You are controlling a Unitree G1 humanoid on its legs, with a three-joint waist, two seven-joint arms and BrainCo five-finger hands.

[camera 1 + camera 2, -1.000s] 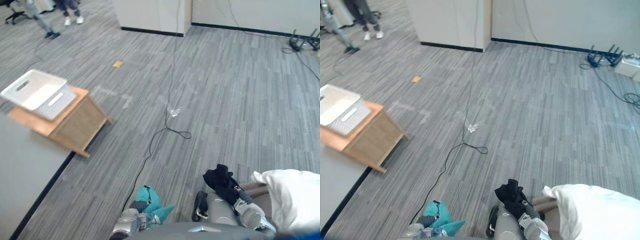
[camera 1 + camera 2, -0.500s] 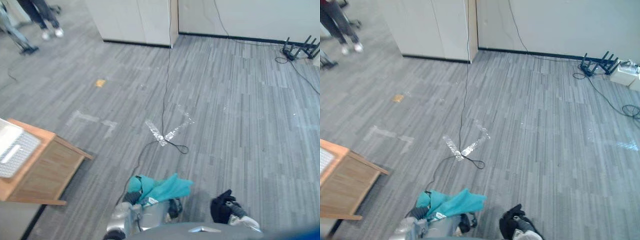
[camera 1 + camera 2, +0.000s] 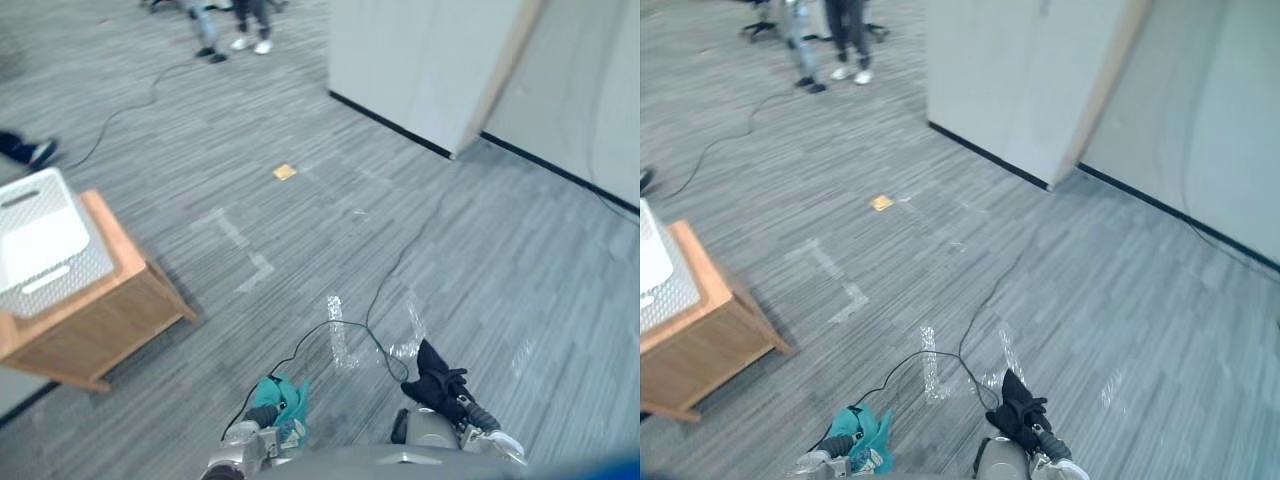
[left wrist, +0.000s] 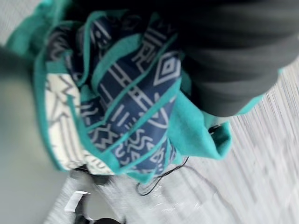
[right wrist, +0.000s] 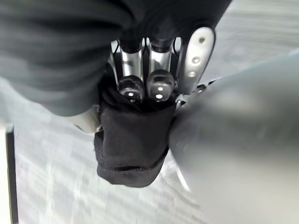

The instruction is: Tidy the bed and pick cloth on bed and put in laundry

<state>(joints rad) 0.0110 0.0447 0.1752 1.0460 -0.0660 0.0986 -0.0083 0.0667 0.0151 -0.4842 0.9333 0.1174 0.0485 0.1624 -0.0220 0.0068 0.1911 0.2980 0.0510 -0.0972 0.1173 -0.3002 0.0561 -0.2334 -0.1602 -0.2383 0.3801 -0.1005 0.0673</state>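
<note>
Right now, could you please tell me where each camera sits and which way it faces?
Left eye view: on the head, looking down at carpet and the white basket on its wooden stand; both arms at the lower edge.
Right eye view: beside it, same scene, basket cut off at left.
Left wrist view: on the left wrist, along the left hand into the teal cloth.
Right wrist view: on the right wrist, along the right hand, curled on the black cloth.
Shared: both eye views show both cloths.
</note>
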